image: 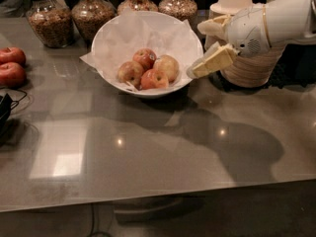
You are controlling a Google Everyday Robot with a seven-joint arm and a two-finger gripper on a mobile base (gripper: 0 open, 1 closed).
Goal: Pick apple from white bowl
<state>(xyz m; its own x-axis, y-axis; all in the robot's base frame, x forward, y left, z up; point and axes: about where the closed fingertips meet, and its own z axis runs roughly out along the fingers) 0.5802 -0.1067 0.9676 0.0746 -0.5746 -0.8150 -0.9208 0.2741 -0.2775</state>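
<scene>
worktop [148, 152]: grey, glossy, with light patches reflected towards the near left corner and the arm's shadow spread over the right half.
white bowl [106, 46]: stands near the far edge, about midway between the left and right edges; wide, round and lined with crinkled white paper [126, 31] that pokes over its rim.
apple [167, 67]: yellow-tan with a red blush, lying in the white bowl on the right side of the cluster, the fruit nearest the gripper.
other fruit in the bowl: a redder apple [144, 58] behind it, an orange-red one [154, 79] touching it in front, and a tan one [130, 72] on the left.
gripper [198, 71]: just outside the bowl's right rim, above the worktop, slanting down and left towards the bowl, apart from the apple.
jaw state: open.
arm [279, 16]: white, entering from the right edge over the far right corner.
stacked tan bowls [254, 65]: behind the gripper near the far right corner, partly hidden by the arm.
deep-red apples [11, 65]: two, one behind the other, at the left edge, well apart from the bowl.
jars [94, 14]: four in a row along the far edge behind the bowl, holding brown contents.
black cable [12, 107]: on the left edge, nearer than the red apples.
</scene>
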